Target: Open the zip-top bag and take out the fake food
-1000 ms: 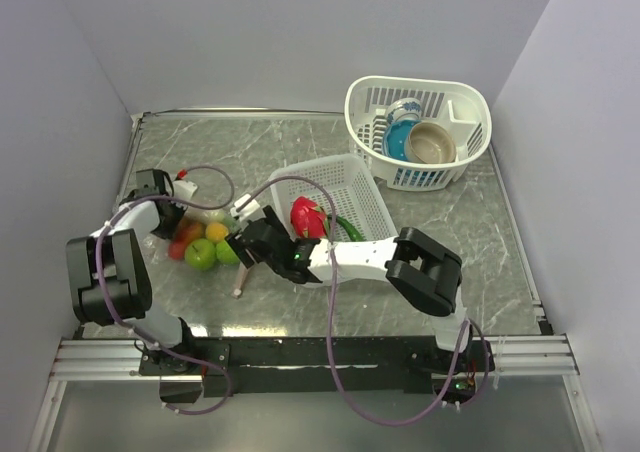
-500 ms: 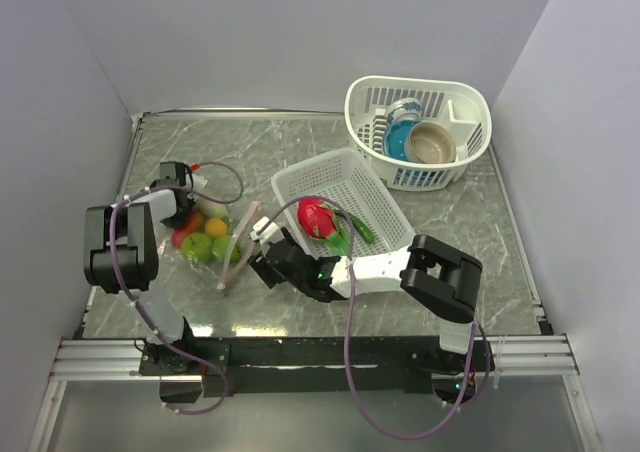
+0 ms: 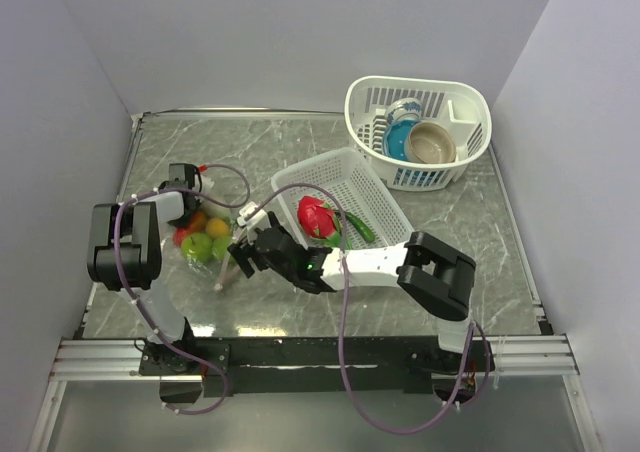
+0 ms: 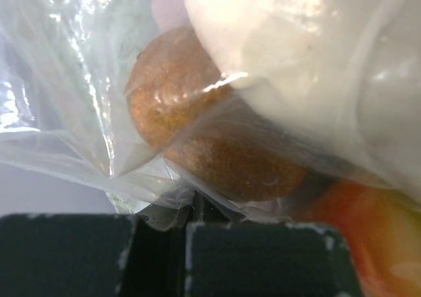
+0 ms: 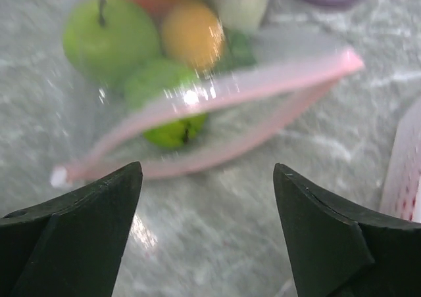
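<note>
Grey marbled table surface [image 3: 470,217], contents listed near to far.

Right gripper [image 5: 205,175]: is facing the bag's mouth over the near-left part of the surface, jaws standing wide apart and holding nothing.

Clear thin plastic zip-top bag [image 3: 208,234]: is lying towards the left edge. Its pink zip strip [image 5: 217,90] is gaping open in a loop just beyond the right gripper's fingertips.

Fake food inside the bag: green plastic apple [image 5: 108,37], second green fruit [image 5: 164,110] and yellow-orange round fruit [image 5: 193,34] are crowding together behind the strip.

Left gripper [image 4: 184,221]: is pinching the bag's far end, jaws closed on the film.

White perforated shallow basket [image 3: 345,177]: is sitting mid-surface, holding a red-pink plastic fruit [image 3: 312,215] and a green plastic vegetable [image 3: 358,230] in its near part.

White slotted tub [image 3: 430,177]: is standing at the far right corner, carrying a tan bowl [image 3: 432,144] and a blue cup [image 3: 396,142].
</note>
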You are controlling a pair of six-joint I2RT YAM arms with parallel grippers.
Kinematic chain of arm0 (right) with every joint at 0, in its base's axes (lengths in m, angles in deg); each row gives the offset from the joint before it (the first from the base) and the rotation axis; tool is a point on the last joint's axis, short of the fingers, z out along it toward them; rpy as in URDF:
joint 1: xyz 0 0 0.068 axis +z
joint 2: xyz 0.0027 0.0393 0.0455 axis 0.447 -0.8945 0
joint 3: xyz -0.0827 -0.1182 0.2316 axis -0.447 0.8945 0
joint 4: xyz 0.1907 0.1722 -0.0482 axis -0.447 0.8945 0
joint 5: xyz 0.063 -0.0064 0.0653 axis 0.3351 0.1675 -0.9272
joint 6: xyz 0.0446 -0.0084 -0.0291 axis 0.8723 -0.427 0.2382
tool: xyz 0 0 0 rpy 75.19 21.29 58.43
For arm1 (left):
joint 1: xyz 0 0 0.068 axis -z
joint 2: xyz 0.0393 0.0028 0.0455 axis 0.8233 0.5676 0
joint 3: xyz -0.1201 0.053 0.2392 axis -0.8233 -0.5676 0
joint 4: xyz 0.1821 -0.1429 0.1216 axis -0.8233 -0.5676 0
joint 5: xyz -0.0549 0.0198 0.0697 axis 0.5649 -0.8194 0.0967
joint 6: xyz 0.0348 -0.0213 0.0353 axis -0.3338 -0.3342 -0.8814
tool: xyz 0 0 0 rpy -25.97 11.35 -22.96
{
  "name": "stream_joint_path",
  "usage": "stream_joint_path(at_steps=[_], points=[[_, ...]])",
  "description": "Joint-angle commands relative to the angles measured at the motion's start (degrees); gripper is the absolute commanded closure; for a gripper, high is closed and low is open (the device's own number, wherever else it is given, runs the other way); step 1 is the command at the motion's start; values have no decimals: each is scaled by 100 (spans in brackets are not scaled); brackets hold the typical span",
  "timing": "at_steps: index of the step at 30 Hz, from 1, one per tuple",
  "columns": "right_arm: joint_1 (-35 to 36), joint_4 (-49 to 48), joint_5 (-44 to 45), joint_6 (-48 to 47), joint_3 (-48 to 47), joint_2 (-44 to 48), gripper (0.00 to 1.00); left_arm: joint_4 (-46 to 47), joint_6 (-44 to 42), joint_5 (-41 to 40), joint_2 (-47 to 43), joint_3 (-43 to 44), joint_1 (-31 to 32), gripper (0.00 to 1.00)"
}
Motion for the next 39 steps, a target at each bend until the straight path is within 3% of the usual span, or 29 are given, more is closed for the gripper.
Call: stream_joint_path(at_steps=[1, 18, 31, 37, 39], points=[[-16, -297, -139, -75, -338, -327, 8, -82, 47, 243, -68, -143, 105, 99], [-7, 63, -402, -268, -1375, -1215, 0, 24, 56, 278, 82, -214, 202, 99], [-86, 485, -859, -145, -2298, -2042, 0, -618, 249, 673, -577, -205, 624, 99], [-86, 503, -930, 39, -1834, -1806, 1, -723, 249, 542, -727, -214, 703, 99], [-69, 451, -912, 118, -1519, -1587, 9, -959, 275, 489, -858, -118, 703, 99]])
